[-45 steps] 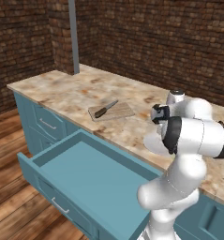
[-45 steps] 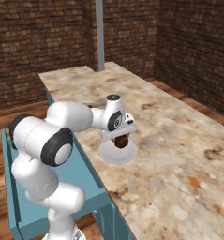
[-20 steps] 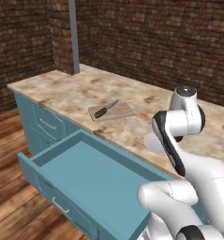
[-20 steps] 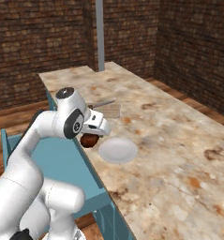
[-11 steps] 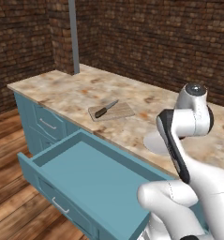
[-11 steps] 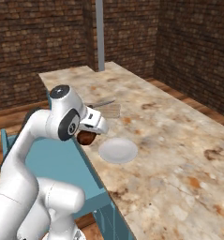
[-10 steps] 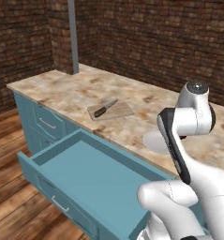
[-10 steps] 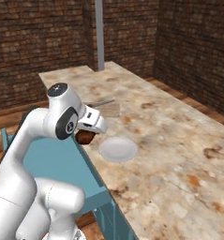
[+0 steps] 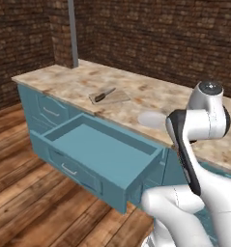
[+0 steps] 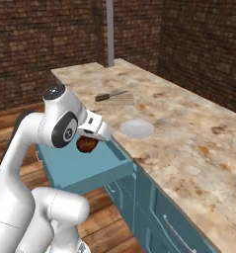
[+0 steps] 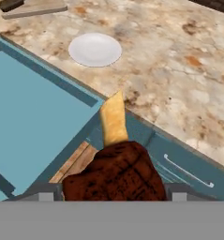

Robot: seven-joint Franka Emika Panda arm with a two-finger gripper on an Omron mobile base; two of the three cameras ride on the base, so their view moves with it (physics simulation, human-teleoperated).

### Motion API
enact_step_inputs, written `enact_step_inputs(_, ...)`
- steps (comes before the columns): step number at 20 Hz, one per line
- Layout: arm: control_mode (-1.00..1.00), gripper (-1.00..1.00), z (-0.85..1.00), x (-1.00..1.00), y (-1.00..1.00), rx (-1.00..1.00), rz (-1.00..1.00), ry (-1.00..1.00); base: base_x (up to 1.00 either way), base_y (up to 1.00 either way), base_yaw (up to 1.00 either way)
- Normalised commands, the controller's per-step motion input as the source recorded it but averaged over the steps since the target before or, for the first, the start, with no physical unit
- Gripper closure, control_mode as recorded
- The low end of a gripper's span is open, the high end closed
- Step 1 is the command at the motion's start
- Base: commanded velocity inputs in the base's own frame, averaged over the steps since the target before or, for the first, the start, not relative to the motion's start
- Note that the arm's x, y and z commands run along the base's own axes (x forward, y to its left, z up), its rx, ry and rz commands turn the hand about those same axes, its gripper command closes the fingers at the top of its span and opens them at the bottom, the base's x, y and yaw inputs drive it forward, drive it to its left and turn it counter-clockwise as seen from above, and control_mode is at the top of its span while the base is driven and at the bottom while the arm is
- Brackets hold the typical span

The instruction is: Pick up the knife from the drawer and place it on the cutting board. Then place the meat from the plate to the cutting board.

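gripper (image 10: 91, 143) | jaws wide, clamped on meat (image 11: 114, 174) | beside open drawer (image 10: 77, 168)

we see a glossy white arm (image 10: 20, 148) of rounded, bulbous segments, with dark grey bands at the joints. one joint cap carries a dark disc with a small pale mark. a black strip runs along a link, and flat grey caps top the joints.
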Motion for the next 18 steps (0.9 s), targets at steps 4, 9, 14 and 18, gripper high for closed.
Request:
enact_step_inputs(4,1.0,1.0,0.0,0.0,0.0,0.0,0.0,0.0,-0.86,1.0,-0.22)
enact_step_inputs(9,1.0,1.0,0.0,0.0,0.0,0.0,0.0,0.0,-0.18,1.0,-0.49)
enact_step_inputs(14,1.0,1.0,0.0,0.0,0.0,0.0,0.0,0.0,0.21,1.0,-0.6)
enact_step_inputs(18,1.0,1.0,0.0,0.0,0.0,0.0,0.0,0.0,0.39,1.0,-0.43)
